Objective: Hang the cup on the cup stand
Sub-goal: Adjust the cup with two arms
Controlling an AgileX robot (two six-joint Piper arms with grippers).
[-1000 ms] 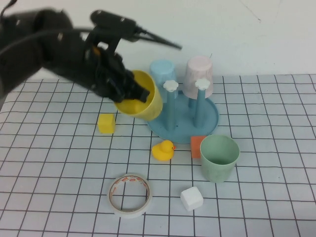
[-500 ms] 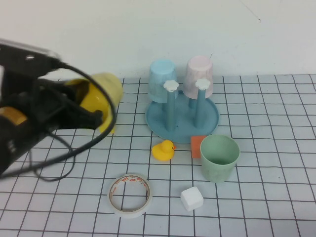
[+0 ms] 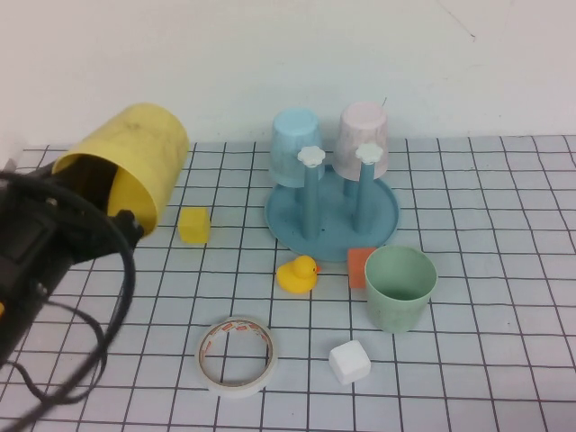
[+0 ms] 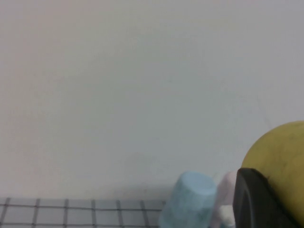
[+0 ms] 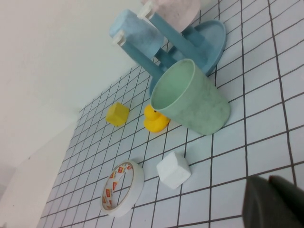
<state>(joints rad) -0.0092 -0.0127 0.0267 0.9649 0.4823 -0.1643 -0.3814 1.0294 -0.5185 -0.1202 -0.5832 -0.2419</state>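
Cup (image 3: 126, 162), yellow, is gripped in the left claw (image 3: 112, 225), which has pulled back, far left and well apart from the cup stand (image 3: 382, 216); so hanging looks further off now. Right claw (image 5: 273, 202): cannot tell if it is apart

The desk (image 3: 504, 378) is viewed obliquely from above by the high camera. The wall is faced by the left wrist camera; the desk is viewed low and obliquely by the right. The cup stand (image 3: 382, 216) is shared by all views.
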